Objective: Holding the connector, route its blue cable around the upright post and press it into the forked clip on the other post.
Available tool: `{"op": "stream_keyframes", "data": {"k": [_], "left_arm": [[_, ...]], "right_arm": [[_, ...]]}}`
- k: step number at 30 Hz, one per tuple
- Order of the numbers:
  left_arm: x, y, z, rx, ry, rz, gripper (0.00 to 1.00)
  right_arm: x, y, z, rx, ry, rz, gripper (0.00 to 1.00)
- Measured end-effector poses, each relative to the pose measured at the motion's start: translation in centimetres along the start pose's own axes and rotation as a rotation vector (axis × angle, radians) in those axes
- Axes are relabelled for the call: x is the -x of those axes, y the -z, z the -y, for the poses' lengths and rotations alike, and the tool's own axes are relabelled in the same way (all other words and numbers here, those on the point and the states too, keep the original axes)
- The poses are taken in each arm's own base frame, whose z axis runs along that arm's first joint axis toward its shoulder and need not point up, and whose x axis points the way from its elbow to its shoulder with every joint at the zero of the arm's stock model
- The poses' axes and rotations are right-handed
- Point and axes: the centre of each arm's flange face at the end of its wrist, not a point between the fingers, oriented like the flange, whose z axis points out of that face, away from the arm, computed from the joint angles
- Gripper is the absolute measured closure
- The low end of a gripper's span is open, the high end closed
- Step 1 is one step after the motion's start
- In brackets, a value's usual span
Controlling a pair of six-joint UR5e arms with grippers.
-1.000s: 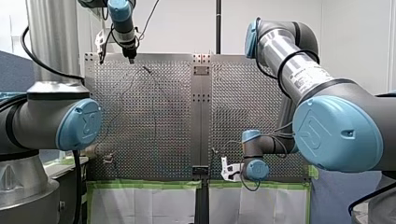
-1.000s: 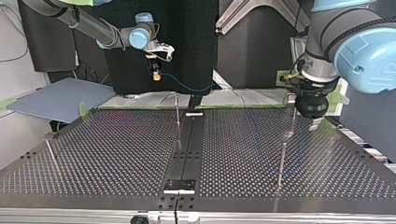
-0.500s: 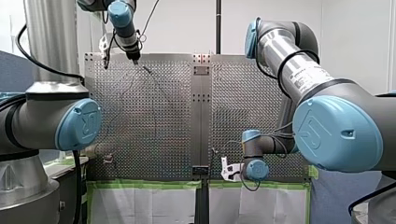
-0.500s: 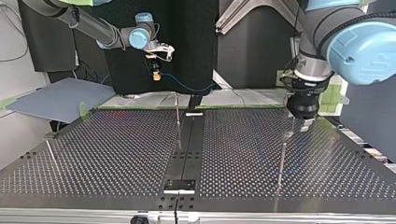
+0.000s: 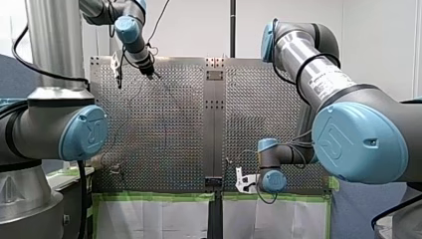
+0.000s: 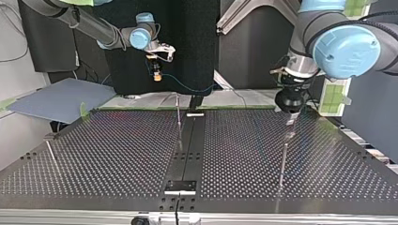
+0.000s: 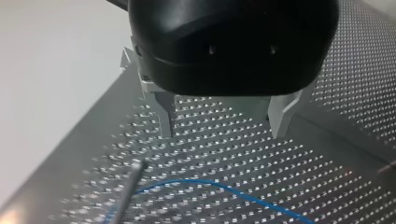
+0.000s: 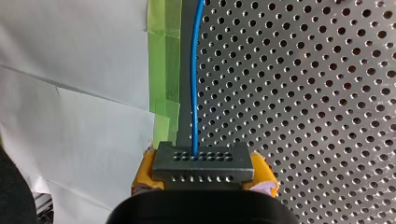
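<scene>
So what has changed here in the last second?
My left arm carried its open, empty jaws toward the top view's left, nearer the thin metal post. My right arm stayed put, jaws shut on the dark grey connector with its blue cable.

Cable point(image 7: 224, 186) just beside a post point(image 7: 130, 189), ahead of my left pincer point(image 7: 222, 133)

The front view sits behind and above my shoulders and looks out over the tabletop point(image 5: 164, 124), far enough back to take in both arms. The top view stands across the tabletop, raised, facing me. These two share the whole perforated surface, seen from opposite ends. My left wrist view looks along my left end effector point(image 7: 223, 130), close over the holes. My right wrist view looks past my right end effector point(image 8: 203, 176) and the connector point(image 8: 203, 161) at the tabletop's taped edge.
</scene>
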Motion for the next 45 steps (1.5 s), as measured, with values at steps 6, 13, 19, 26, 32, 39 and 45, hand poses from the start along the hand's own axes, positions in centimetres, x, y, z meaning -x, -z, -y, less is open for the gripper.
{"op": "stream_keyframes", "data": {"k": [6, 13, 19, 26, 32, 39, 45], "left_arm": [[-3.5, -2.2, -0.4, -0.023, 0.047, -0.060, 0.00], [-8.1, -4.4, -0.8, -0.055, 0.103, -0.143, 0.00], [-11.2, -5.4, -1.5, -0.057, 0.151, -0.184, 0.00], [-12.9, -5.3, -2.3, -0.039, 0.166, -0.171, 0.00], [-12.0, -5.6, -2.1, -0.033, 0.120, -0.097, 0.00], [-11.2, -5.8, -1.1, -0.058, 0.056, -0.022, 0.00], [-10.0, -6.2, 0.5, -0.106, 0.000, 0.049, 0.00]], "right_arm": [[0.0, 0.0, 0.0, 0.000, 0.001, -0.001, 1.00], [0.0, 0.0, 0.0, 0.000, 0.001, -0.003, 1.00], [0.0, 0.0, 0.0, 0.000, 0.002, -0.003, 1.00], [0.0, 0.0, 0.1, -0.002, 0.003, -0.003, 1.00], [0.0, 0.0, 0.2, -0.003, 0.004, -0.005, 1.00], [-0.1, 0.0, 0.2, -0.003, 0.004, -0.008, 1.00], [-0.1, -0.1, 0.2, -0.003, 0.004, -0.013, 1.00]]}}
